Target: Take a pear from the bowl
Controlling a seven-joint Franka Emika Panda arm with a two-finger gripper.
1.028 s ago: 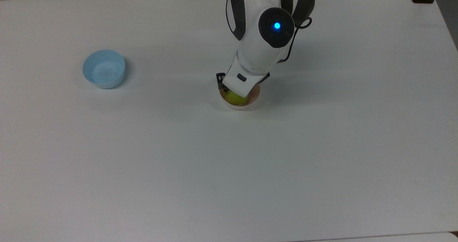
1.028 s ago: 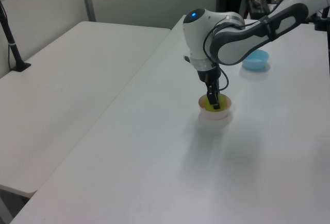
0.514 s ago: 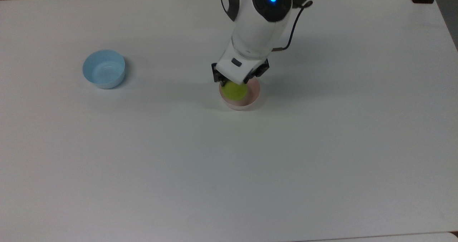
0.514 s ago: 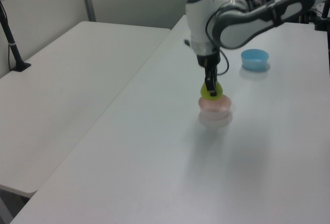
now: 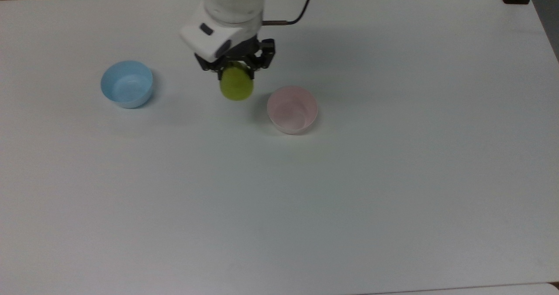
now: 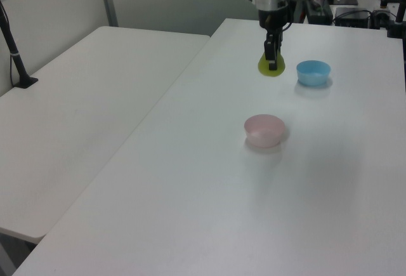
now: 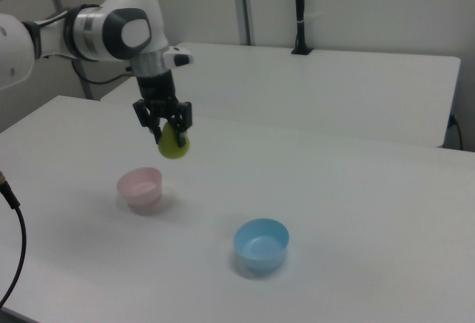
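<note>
Since a second ago I am carrying the pear (image 5: 236, 85) up out of the pink bowl (image 5: 292, 110), the tool (image 5: 236, 70) pinching its upper part above the table (image 5: 393, 177); smooth, rounded, probably light and slippery.

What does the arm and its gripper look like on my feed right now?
The arm has glossy white rounded shells with dark grey joint sections. A thin black cable runs along the wrist. The gripper has a white boxy body carrying a small dark mark, and black fingers.

Yellow-green pear (image 5: 236, 84) aloft beside pink bowl (image 5: 292, 110)
</note>
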